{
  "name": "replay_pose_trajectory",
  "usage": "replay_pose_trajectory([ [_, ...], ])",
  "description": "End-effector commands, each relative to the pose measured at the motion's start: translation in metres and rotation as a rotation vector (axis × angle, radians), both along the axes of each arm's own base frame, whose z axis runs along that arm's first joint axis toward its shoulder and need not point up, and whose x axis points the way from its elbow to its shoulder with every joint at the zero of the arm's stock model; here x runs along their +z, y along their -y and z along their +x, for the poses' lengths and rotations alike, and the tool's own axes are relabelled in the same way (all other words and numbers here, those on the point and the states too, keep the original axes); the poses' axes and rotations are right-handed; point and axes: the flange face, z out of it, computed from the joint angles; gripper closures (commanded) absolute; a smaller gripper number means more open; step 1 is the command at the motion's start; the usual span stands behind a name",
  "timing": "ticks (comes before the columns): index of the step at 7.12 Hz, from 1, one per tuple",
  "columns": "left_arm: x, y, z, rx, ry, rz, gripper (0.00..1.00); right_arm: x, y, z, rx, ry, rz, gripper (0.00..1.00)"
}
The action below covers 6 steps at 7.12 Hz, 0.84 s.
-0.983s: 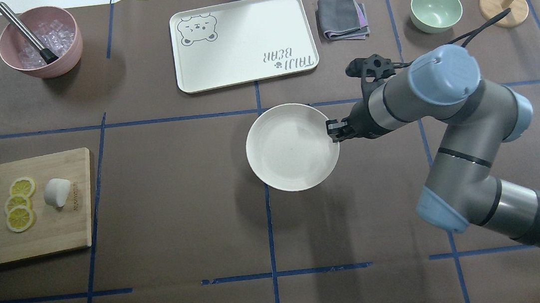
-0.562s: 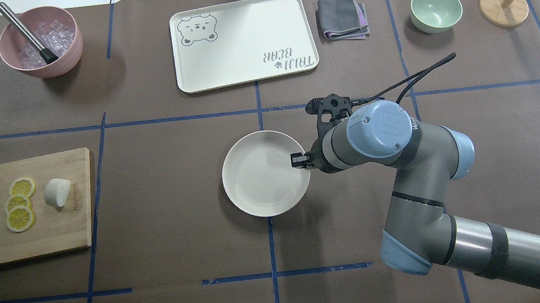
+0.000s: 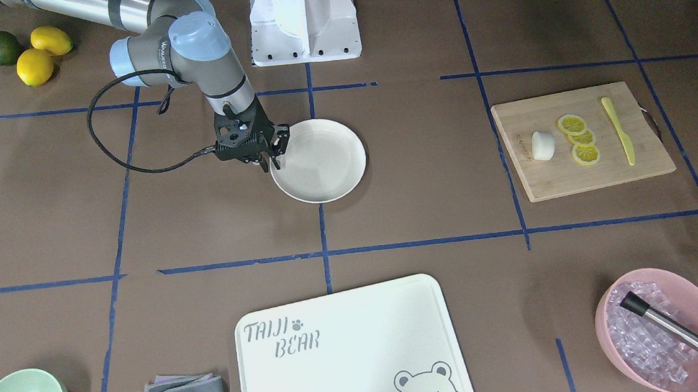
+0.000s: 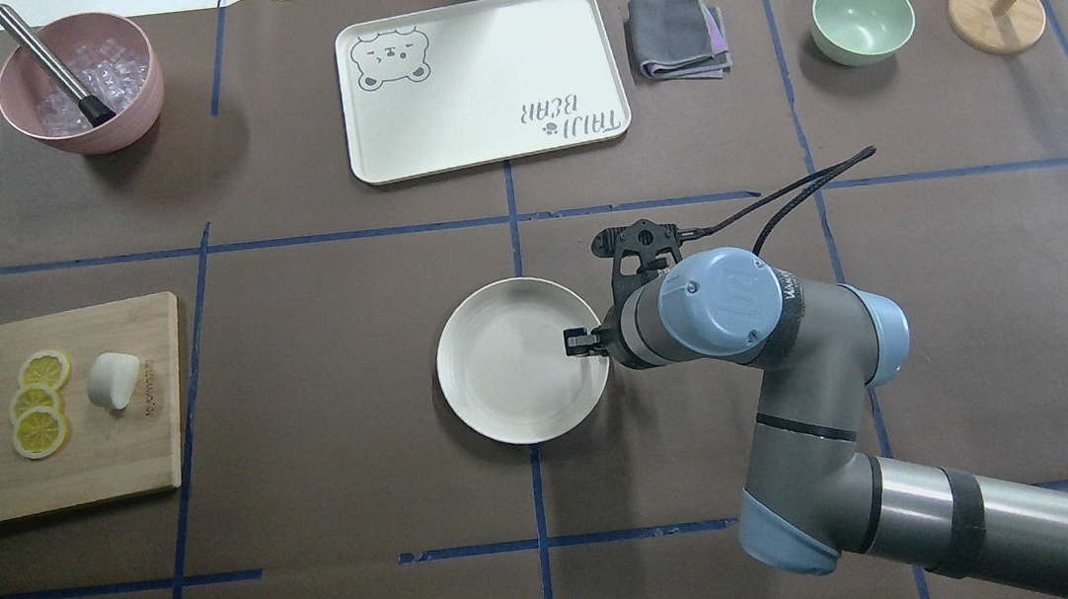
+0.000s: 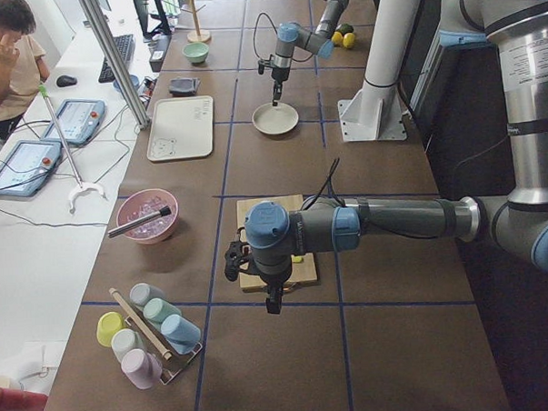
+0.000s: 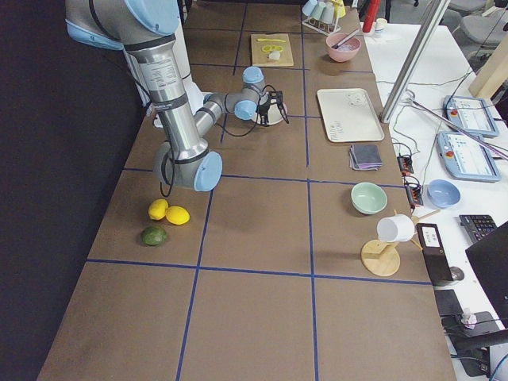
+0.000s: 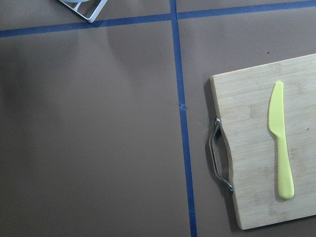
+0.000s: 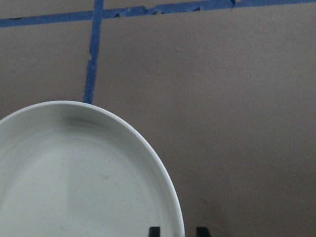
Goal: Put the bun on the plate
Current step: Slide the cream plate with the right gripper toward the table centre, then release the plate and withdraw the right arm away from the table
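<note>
Opens the right gripper (image 4: pixel 579 341) on the plate (image 4: pixel 496 413) at its right rim, one finger inside, one outside: looks like letting go of it. Leaves the bun (image 4: pixel 113 379) out left on the cutting board (image 4: pixel 124 462), well apart. Cannot tell the jaw state of the left gripper (image 5: pixel 273 304) above that board.

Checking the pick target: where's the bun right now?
In the overhead view, the bun sits at the left on the wooden cutting board, just right of the three lemon slices, well apart from the plate at table centre.
</note>
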Motion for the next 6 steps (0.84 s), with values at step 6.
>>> replay_pose_trajectory([
  [6,-0.076,0.028,0.076,0.094,0.003,0.063,0.0,0.052,0.143,0.274,-0.208,-0.261,0.085,0.0],
])
